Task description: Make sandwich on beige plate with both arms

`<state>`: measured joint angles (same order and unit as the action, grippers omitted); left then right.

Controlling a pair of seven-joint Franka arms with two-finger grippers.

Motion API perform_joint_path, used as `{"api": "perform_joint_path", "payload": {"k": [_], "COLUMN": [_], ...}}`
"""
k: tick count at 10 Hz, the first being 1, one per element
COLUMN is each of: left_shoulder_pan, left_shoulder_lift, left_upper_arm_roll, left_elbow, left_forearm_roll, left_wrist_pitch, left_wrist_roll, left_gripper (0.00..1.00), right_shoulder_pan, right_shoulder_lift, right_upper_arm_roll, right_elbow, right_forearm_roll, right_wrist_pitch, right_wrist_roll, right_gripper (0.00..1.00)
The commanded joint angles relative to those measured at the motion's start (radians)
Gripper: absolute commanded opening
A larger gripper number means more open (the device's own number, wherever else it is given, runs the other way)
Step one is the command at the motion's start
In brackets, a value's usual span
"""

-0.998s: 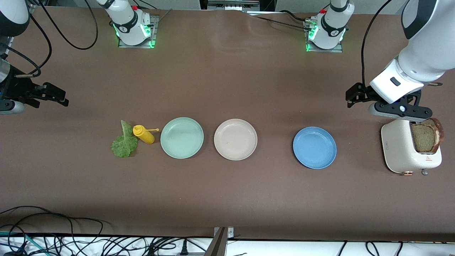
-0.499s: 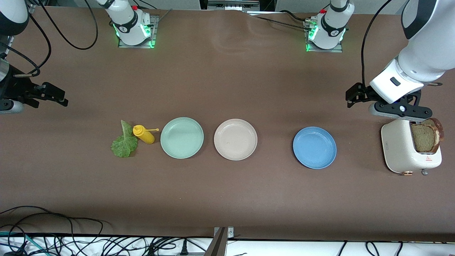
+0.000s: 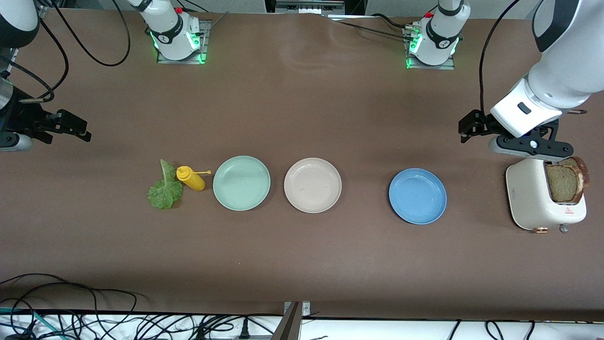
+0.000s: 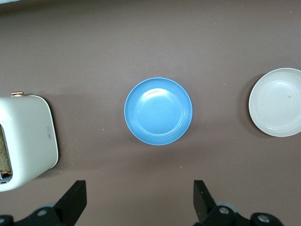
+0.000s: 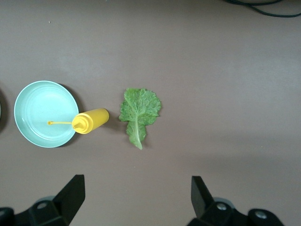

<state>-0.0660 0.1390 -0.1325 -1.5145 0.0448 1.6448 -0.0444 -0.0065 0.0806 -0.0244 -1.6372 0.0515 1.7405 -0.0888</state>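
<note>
Mid-table: beige plate (image 3: 312, 184) bare, between mint-green plate (image 3: 241, 182) and blue plate (image 3: 417, 195). Lettuce leaf (image 3: 164, 188) flat beside yellow bottle (image 3: 190, 178). Bread slices (image 3: 566, 179) upright in toaster (image 3: 533, 194). My left gripper (image 4: 138, 203) spread wide, above table near toaster; my right gripper (image 5: 136, 197) spread wide, above table at right arm's end.
</note>
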Motion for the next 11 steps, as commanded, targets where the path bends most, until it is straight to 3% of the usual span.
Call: {"api": "perform_joint_path", "payload": {"k": [1,2,5,8,11], "left_shoulder_pan": [-0.001,0.0,0.07,0.176,0.213], "left_shoulder_lift": [0.016,0.036,0.043,0.105,0.161], "left_upper_arm_roll": [0.008,0.005,0.014,0.017,0.019], "left_elbow": [0.003,0.004,0.011,0.011,0.011], "left_forearm_roll": [-0.011,0.041,0.052,0.064,0.158], "left_wrist_pitch": [0.006,0.016,0.016,0.036,0.11], "left_wrist_roll": [0.026,0.028,0.035,0.041,0.041], "left_gripper": [1.0,1.0,1.0,1.0,1.0], "right_shoulder_pan": [0.0,0.0,0.005,0.01,0.008], "right_shoulder_lift": [0.011,0.04,0.086,0.198,0.287], "right_upper_arm_roll": [0.003,0.004,0.004,0.003,0.003], "right_elbow": [0.014,0.016,0.017,0.017,0.014], "right_forearm_roll": [0.014,0.016,0.007,0.013,0.013], "right_wrist_pitch": [-0.006,0.001,0.007,0.024,0.024], "right_wrist_roll": [0.0,0.0,-0.008,-0.006,-0.016], "right_gripper": [1.0,1.0,1.0,1.0,1.0]}}
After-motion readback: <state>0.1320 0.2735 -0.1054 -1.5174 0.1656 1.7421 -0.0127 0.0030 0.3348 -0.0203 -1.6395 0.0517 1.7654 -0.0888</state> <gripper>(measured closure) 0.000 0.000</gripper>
